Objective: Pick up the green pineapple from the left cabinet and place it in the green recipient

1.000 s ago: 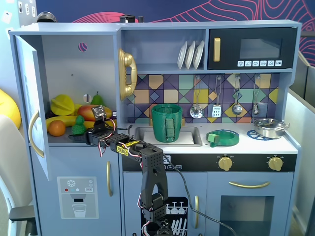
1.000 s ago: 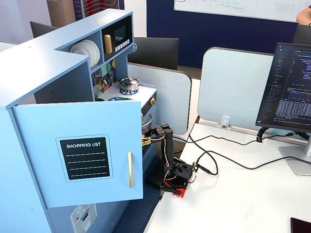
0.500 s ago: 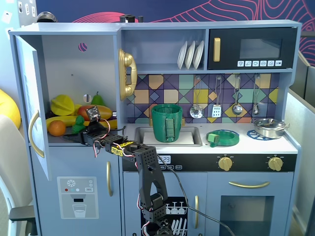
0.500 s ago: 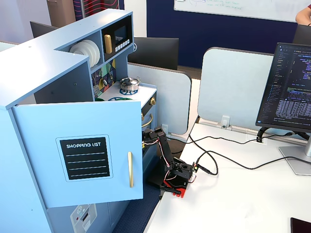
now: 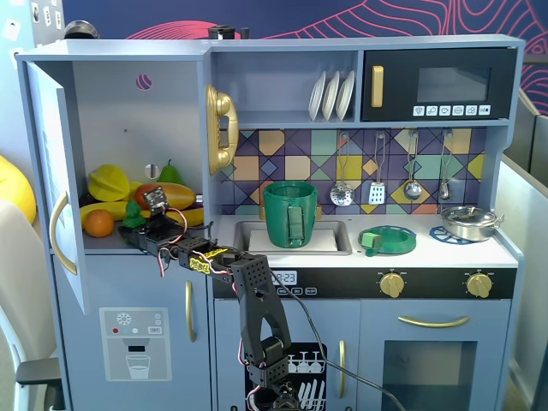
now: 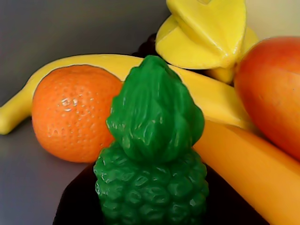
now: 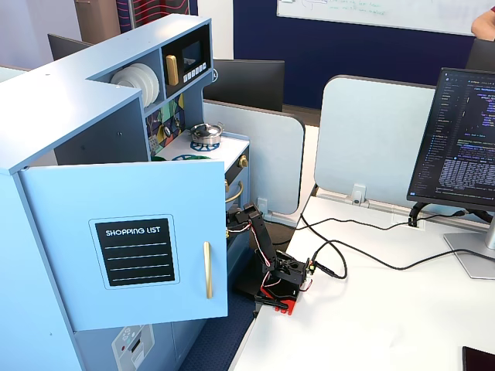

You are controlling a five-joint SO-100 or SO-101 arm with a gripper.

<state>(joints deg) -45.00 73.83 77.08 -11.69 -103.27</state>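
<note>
Gripper (image 5: pixel 135 229) jaw state unclear, hides green pineapple (image 6: pixel 152 159) base in left cabinet (image 5: pixel 111 128).

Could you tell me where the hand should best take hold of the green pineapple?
Probably across the bumpy lower body of the pineapple, coming straight from the front. It stands upright, its crown tapers, and the orange and banana crowd in behind.

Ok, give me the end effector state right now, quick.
End effector: reaching into the left cabinet at the green pineapple; open or shut cannot be told, nor whether its fingers grip it.
</note>
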